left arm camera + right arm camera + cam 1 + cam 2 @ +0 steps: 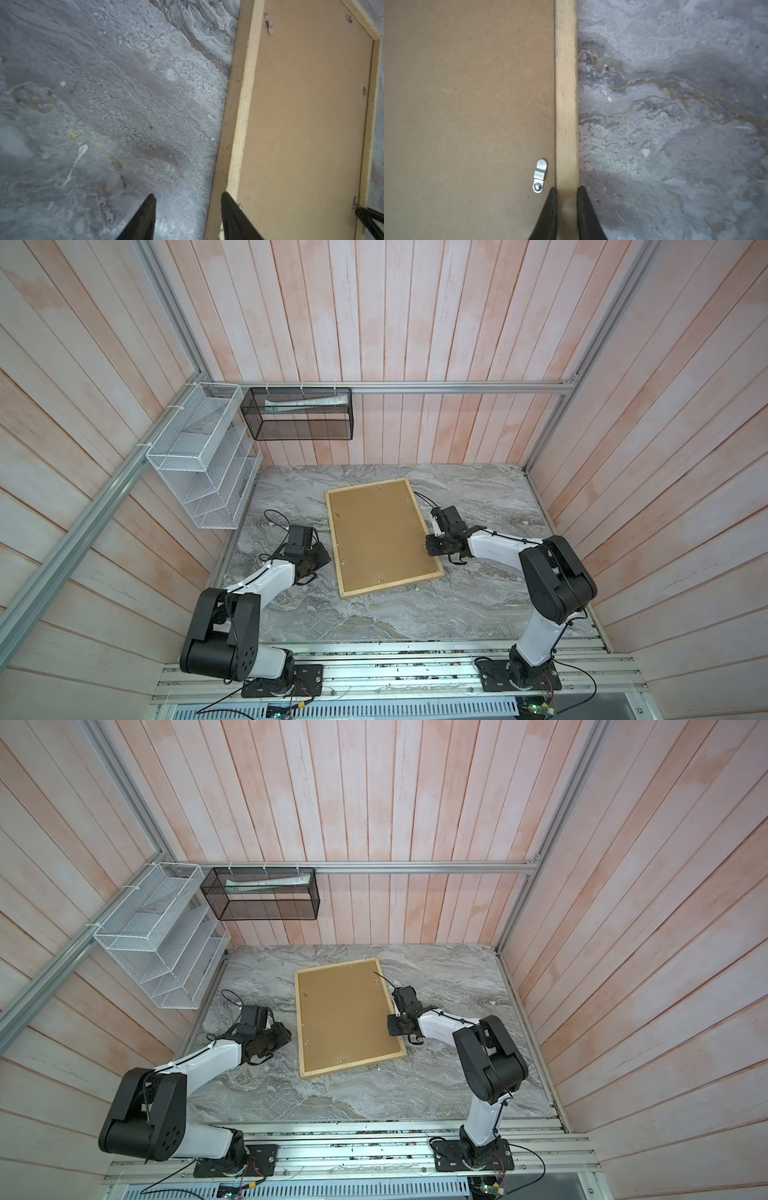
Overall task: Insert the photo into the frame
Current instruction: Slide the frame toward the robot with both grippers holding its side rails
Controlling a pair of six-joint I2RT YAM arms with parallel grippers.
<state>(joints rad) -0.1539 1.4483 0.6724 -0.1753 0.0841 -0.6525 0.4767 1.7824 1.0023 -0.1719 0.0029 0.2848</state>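
Observation:
The frame (390, 588) (353, 1067) lies back side up in the middle of the marble table, its pale wood rail around a brown backing panel (378, 531). The photo is hidden. My right gripper (428, 545) (390, 1023) (566, 189) is shut on the frame's right rail (566, 83), with one finger on the panel side and one on the table side. My left gripper (326, 561) (286, 1038) (189, 196) stands open at the frame's left edge (243, 104). One of its fingers is over the rail and the other over the bare table.
A white wire rack (199, 464) hangs on the left wall. A black mesh basket (299, 414) with papers hangs on the back rail. Small metal turn clips (539, 176) sit along the backing panel's edge. Plank walls close in the table on three sides.

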